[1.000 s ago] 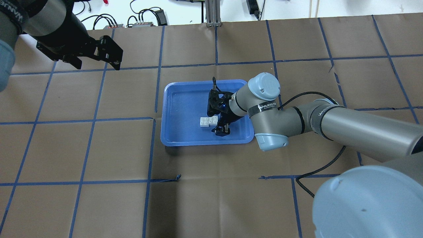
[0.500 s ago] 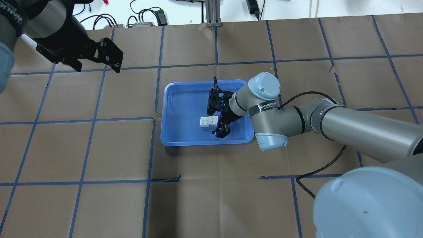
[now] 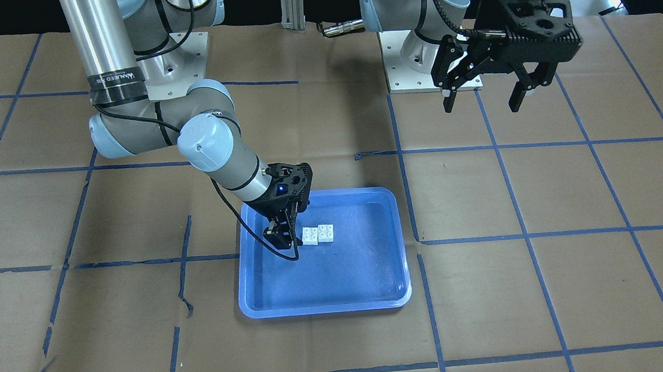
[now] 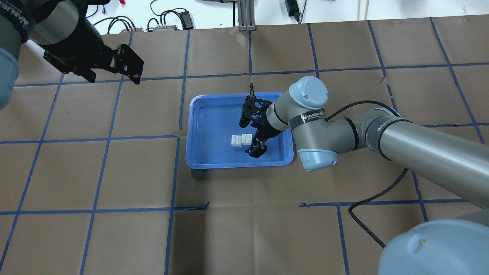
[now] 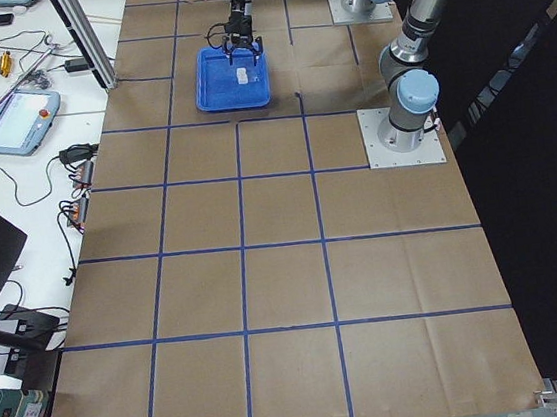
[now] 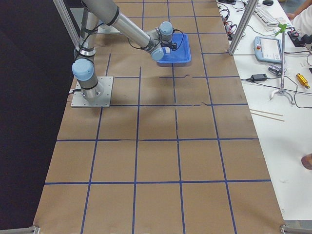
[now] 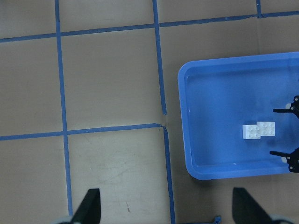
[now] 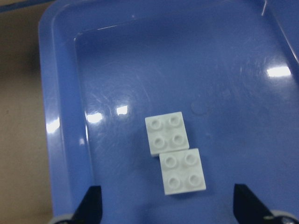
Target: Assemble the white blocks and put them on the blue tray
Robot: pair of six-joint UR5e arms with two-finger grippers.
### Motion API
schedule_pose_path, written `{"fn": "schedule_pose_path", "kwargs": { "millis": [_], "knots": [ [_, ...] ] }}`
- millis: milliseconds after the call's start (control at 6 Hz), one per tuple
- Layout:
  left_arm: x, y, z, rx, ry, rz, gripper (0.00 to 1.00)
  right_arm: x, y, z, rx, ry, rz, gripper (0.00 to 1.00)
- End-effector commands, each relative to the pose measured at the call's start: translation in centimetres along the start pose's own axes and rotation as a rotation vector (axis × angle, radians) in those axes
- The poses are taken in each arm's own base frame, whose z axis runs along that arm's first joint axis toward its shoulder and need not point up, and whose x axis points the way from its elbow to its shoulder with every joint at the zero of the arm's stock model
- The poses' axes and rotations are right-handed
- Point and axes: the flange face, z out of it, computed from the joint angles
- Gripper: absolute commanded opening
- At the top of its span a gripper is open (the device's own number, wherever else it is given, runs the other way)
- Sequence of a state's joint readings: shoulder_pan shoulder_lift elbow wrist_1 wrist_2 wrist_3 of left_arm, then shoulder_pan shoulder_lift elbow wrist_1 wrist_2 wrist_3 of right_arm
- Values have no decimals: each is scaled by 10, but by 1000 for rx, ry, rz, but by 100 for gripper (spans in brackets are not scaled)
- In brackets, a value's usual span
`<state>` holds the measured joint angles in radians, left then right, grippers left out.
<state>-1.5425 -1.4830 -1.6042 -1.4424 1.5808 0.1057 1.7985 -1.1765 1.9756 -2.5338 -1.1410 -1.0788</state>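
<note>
1. The white blocks (image 8: 175, 153) are lying on the floor of the blue tray (image 4: 214, 118), in its half nearer the right arm.
2. The two blocks are touching, studs up. They are sitting staggered, side by side. The studs are not engaging.
3. The right gripper (image 3: 287, 227) is hanging over the tray, pointing down at the blocks. Its jaws are standing wide apart, one on each side of the pair, and are touching neither block.
4. The left gripper (image 3: 482, 104) is hovering well apart from the tray, above the paper-covered table (image 4: 267, 229). Its jaws are also standing wide and are holding nothing.
5. The tray is resting flat on the table, straddling a blue tape line (image 4: 174, 179).
</note>
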Motion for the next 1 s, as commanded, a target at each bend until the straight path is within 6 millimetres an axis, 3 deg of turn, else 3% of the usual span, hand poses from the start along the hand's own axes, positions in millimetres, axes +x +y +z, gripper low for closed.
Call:
{"fn": "schedule_pose_path", "kwargs": {
  "millis": [0, 167, 500, 833],
  "knots": [
    [2, 1, -1, 1, 1, 4, 99, -6, 4, -47, -73, -2, 71, 100],
    [3, -1, 0, 1, 8, 7, 99, 4, 17, -74, -99, 47, 238, 100],
    [3, -2, 4, -7, 6, 8, 99, 7, 43, -144, -181, 144, 480, 100],
    [1, -4, 5, 3, 6, 13, 99, 20, 50, -192, -165, 195, 849, 100]
  ]
}}
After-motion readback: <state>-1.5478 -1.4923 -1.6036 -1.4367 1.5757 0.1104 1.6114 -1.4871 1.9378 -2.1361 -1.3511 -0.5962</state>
